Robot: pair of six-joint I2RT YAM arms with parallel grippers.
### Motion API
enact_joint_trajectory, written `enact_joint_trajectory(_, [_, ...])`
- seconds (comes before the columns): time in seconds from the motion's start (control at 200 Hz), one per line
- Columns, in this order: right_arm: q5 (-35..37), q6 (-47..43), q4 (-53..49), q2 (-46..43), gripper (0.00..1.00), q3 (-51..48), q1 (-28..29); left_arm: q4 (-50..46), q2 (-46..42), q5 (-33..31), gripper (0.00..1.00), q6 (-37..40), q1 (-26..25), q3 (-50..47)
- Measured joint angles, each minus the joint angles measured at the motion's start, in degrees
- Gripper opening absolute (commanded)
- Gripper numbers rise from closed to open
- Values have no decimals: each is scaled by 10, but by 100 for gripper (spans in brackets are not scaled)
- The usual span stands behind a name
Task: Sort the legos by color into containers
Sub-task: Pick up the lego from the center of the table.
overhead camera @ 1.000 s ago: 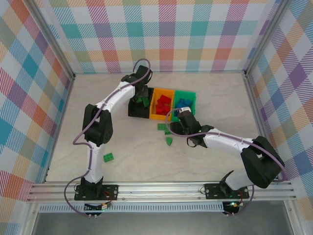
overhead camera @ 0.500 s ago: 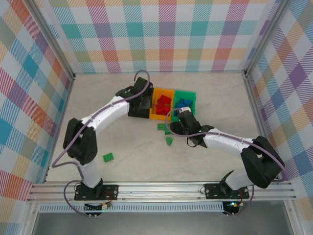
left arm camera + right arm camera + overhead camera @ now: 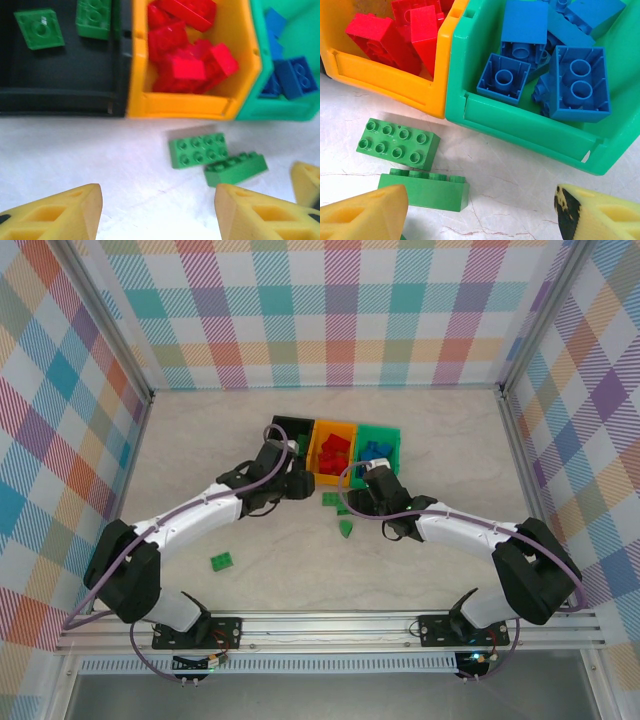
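Note:
Three containers stand in a row: a black bin (image 3: pixel 287 427) (image 3: pixel 60 65) with two green legos (image 3: pixel 39 29), an orange bin (image 3: pixel 333 452) (image 3: pixel 390 80) with red legos (image 3: pixel 185 55) (image 3: pixel 395 35), and a green bin (image 3: pixel 380 448) (image 3: pixel 530 125) with blue legos (image 3: pixel 545 65). Two green bricks (image 3: pixel 198 150) (image 3: pixel 397 144) lie side by side on the table just in front of the orange bin. My left gripper (image 3: pixel 300 484) (image 3: pixel 157 212) hovers open over bare table near them. My right gripper (image 3: pixel 352 502) (image 3: pixel 480 215) is open above the same bricks, holding nothing.
A green wedge piece (image 3: pixel 346 528) lies below the two bricks. Another green brick (image 3: pixel 222 561) sits alone at the near left. The right gripper's yellow finger (image 3: pixel 306 182) shows close beside my left one. Checked walls (image 3: pixel 340 310) enclose the table.
The left arm has pulled back from over the black bin and moved in front of the bins. The right arm has stayed still.

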Motion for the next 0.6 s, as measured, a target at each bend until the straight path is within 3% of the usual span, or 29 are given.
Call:
enact_joint_trajectory(0.18, [0, 0, 0, 0, 78, 0, 0, 38, -18, 5, 60, -11, -45, -47])
enact_joint_trajectory(0.6, [-27, 44, -5, 0, 78, 0, -55, 86, 8, -57, 60, -15, -168, -83])
